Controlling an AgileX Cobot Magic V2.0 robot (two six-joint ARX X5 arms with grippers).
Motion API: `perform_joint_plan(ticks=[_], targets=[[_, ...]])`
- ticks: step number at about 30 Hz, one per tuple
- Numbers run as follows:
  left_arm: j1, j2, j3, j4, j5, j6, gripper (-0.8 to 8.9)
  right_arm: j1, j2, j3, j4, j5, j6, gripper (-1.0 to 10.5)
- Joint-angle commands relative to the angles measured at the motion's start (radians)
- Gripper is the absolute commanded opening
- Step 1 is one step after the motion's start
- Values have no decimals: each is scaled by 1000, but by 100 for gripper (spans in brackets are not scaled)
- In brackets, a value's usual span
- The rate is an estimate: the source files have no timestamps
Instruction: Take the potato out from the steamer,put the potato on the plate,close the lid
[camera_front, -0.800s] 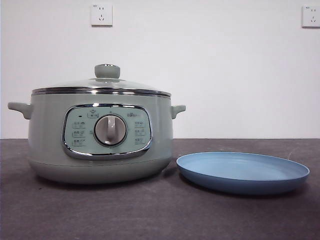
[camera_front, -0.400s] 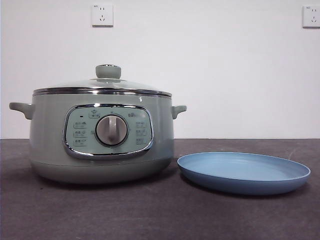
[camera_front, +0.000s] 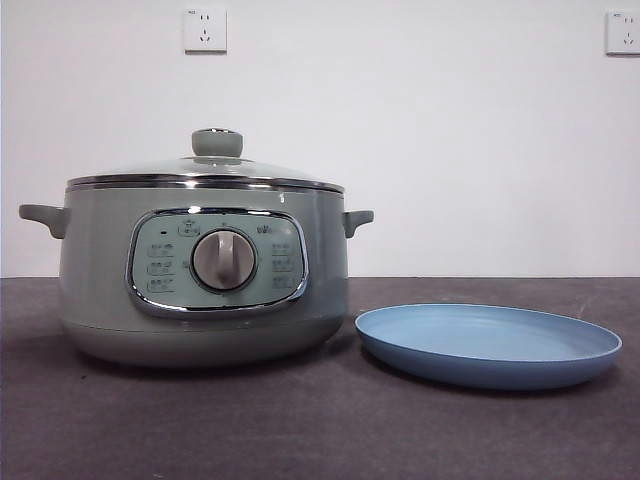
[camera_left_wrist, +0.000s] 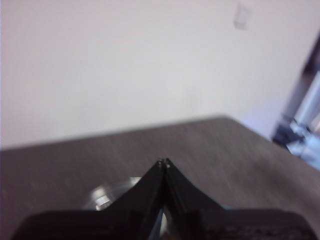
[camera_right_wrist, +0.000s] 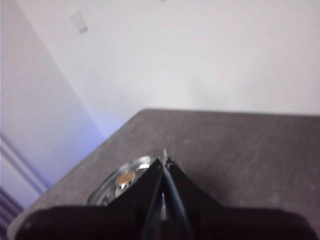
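Note:
The sage-green steamer (camera_front: 205, 270) stands at the left of the table. Its glass lid (camera_front: 205, 170) with the green knob (camera_front: 216, 142) sits shut on it. The light-blue plate (camera_front: 488, 345) lies empty to its right. The potato does not show in the front view. In the right wrist view a small orange-brown patch (camera_right_wrist: 125, 177) is the top of the lid's knob. My left gripper (camera_left_wrist: 164, 162) is shut and empty, high above the table, on the near side of the lid. My right gripper (camera_right_wrist: 164, 159) is shut and empty. Neither arm shows in the front view.
The dark grey table (camera_front: 320, 430) runs back to a white wall with two sockets (camera_front: 204, 30). The table's far edge and a room corner show in the wrist views.

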Motion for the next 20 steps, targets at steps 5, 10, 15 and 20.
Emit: perform_joint_plan(ticks=[5, 10, 15, 20], targets=[[2, 192, 119, -134, 28, 47, 206, 57, 98, 86, -127, -5, -130, 295], [-1, 253, 119, -132, 24, 15, 507, 79, 108, 86, -153, 29, -135, 584], [-54, 323, 119, -76, 23, 16, 507, 108, 107, 86, -153, 78, -137, 603], [-150, 405, 119, -5, -71, 17, 503, 127, 107, 86, -155, 82, -137, 599]])
